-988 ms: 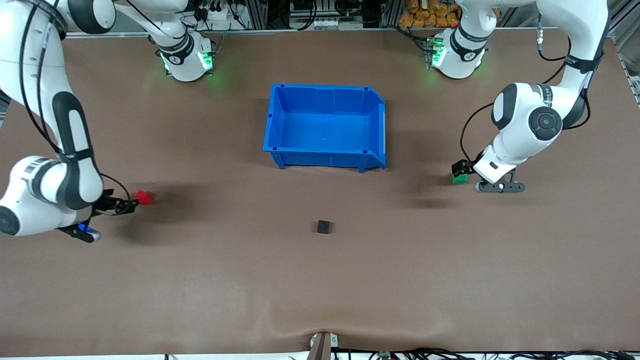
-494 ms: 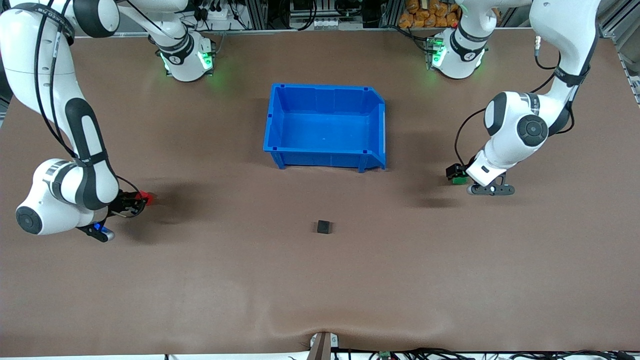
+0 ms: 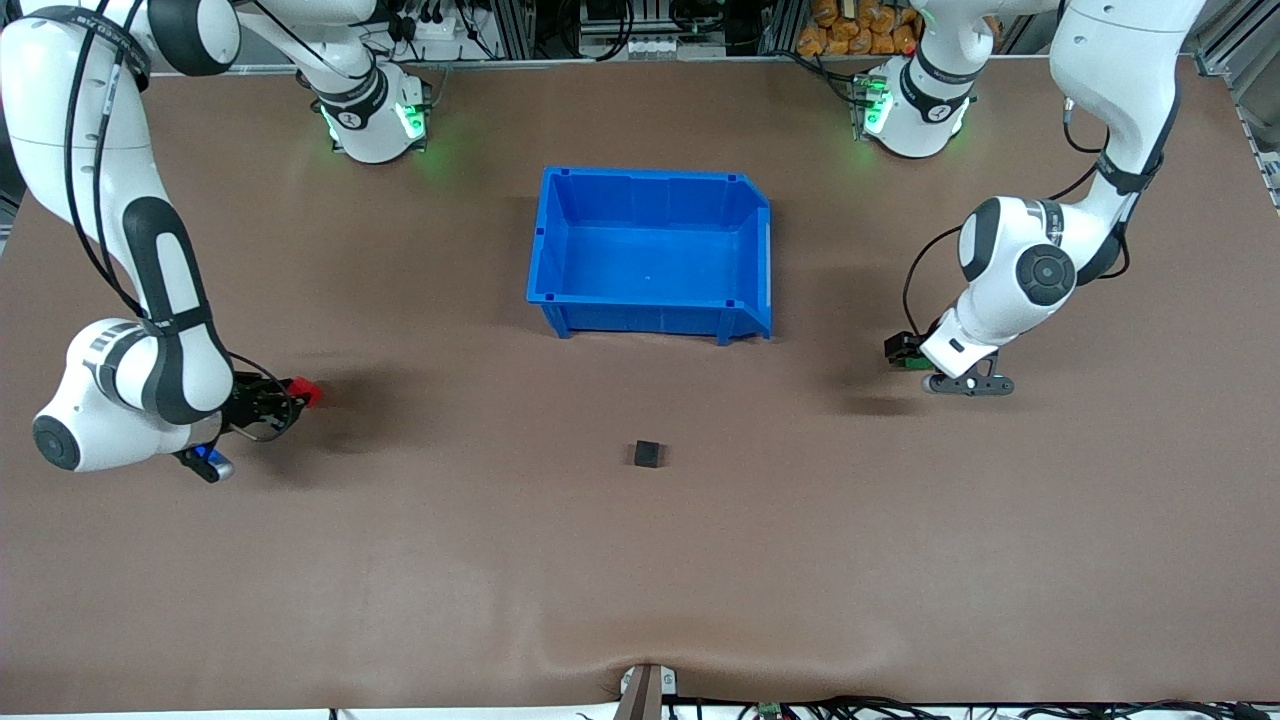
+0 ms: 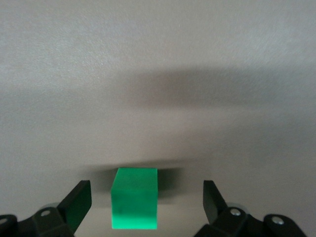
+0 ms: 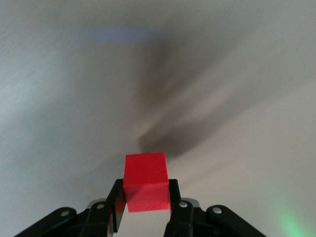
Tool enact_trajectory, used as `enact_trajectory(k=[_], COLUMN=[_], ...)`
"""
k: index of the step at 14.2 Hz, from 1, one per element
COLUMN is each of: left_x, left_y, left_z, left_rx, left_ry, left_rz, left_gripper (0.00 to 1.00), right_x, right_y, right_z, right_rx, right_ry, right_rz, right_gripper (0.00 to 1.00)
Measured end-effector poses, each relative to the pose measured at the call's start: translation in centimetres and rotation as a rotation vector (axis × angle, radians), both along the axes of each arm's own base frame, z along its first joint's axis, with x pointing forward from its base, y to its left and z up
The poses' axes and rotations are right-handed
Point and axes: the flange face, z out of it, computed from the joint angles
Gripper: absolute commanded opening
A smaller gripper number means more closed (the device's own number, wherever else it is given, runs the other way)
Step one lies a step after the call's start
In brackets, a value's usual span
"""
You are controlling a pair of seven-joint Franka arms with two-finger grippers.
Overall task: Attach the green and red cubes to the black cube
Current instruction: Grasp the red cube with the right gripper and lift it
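Nothing is joined yet: the black cube [image 3: 648, 454] sits alone on the desk [image 3: 640, 580], nearer the front camera than the blue bin [image 3: 652, 250]. The right claw [image 5: 144, 205], toward the right arm's end from the bin, is clamped on the red cube [image 5: 145, 181]. The left wrist view shows the left claw [image 4: 147, 202], toward the left arm's end from the bin, wide around the green cube [image 4: 134, 198] without gripping; that grasp and both joins remain.
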Motion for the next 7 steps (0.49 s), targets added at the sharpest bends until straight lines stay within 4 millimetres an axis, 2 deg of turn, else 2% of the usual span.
enact_trajectory(k=[1, 3, 4, 7], left_x=[-0.1, -0.2, -0.2, -0.1], left_y=[0.0, 0.0, 0.0, 0.1], left_z=[-0.4, -1.0, -1.1, -1.1], left_rx=[0.004, 0.007, 0.007, 0.009], left_ry=[0.006, 0.016, 0.019, 0.018], left_rz=[-0.009, -0.014, -0.012, 0.041], left_gripper=[0.99, 0.18, 0.00, 0.00], right_x=[0.9, 2.8, 3.4, 4.9], right_y=[2.7, 9.4, 13.1, 23.0], right_z=[1.2, 3.7, 4.7, 7.1], right_rx=[0.011, 0.044, 0.052, -0.005], right_ry=[0.019, 0.039, 0.052, -0.010], right_rz=[-0.069, -0.211, -0.269, -0.445], right_gripper=[0.00, 0.00, 0.00, 0.00])
